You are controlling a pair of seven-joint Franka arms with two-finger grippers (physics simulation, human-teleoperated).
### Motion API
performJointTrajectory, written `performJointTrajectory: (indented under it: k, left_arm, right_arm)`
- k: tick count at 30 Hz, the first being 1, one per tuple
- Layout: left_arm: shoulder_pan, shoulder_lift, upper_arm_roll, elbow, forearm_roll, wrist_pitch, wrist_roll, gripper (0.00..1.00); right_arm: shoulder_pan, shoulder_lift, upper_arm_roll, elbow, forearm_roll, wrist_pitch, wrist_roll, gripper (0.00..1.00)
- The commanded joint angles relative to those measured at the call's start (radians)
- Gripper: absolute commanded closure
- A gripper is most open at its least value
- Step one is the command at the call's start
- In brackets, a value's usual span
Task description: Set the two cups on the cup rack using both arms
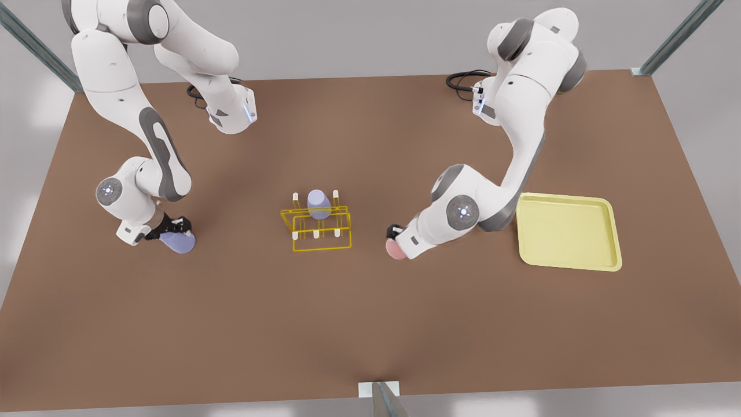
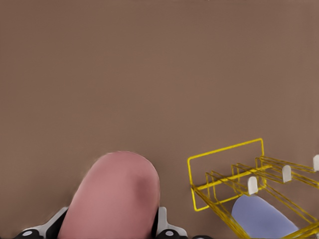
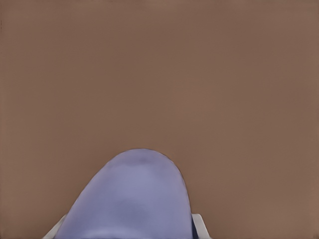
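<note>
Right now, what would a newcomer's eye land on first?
The bright yellow cup rack at mid-table, a lavender cup already on it. Either side, the left gripper grips the pink cup, the right gripper another lavender cup. A pale yellow tray lies at the front view's right.

The salmon pink cup (image 2: 117, 194) lay tilted between the fingers of the left claw (image 1: 395, 236), low over the worktop (image 1: 359, 313), off to the front view's right of the cup rack (image 1: 316, 227). The lavender-blue cup (image 1: 178, 241) sat tilted in the right claw (image 1: 173, 227), on the rack's far side, at the front view's left. The rack, bright yellow wire with white-tipped pegs, stood mid-worktop and carried a second lavender cup (image 1: 318, 204) upturned on a peg.
</note>
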Motion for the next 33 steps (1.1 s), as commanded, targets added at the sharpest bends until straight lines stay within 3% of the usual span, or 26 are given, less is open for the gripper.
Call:
performJointTrajectory:
  k: [1, 4, 10, 12, 18, 27, 28, 29, 33]
  left_arm:
    - [-0.051, 0.019, -0.008, 0.039, -0.029, -0.030, -0.941, 0.17]
    - [-0.120, 0.064, -0.010, 0.099, -0.031, -0.029, -0.966, 0.17]
    - [-0.203, 0.131, -0.007, 0.171, -0.044, 0.019, -0.966, 0.17]
    - [-0.203, 0.139, -0.005, 0.173, -0.044, 0.062, -0.961, 0.17]
    - [-0.201, 0.145, -0.005, 0.178, -0.044, 0.119, -0.961, 0.17]
    - [-0.217, 0.189, -0.007, 0.194, -0.041, 0.195, -0.960, 0.16]
    - [-0.223, 0.191, -0.005, 0.194, -0.041, 0.202, -0.960, 0.14]
    - [-0.223, 0.194, -0.004, 0.193, -0.041, 0.202, -0.960, 0.00]
    - [-0.212, 0.188, -0.004, 0.190, -0.040, 0.174, -0.960, 0.00]
  right_arm:
    - [0.000, -0.006, 0.005, 0.009, -0.001, -0.002, -0.014, 0.17]
    - [0.000, -0.033, 0.056, 0.070, -0.004, -0.003, -0.020, 0.17]
    - [0.027, 0.083, 0.280, 0.335, 0.231, -0.084, -0.017, 0.16]
    - [0.115, 0.097, 0.278, 0.427, 0.349, -0.201, 0.015, 0.16]
    - [0.305, 0.017, 0.280, 0.438, 0.389, -0.266, 0.338, 0.16]
    - [0.325, -0.079, 0.281, 0.328, 0.410, -0.332, 0.338, 0.17]
    - [0.330, -0.075, 0.281, 0.328, 0.410, -0.332, 0.338, 0.17]
    - [0.337, -0.072, 0.283, 0.323, 0.410, -0.332, 0.339, 0.16]
    - [0.330, -0.069, 0.283, 0.300, 0.410, -0.332, 0.324, 0.17]
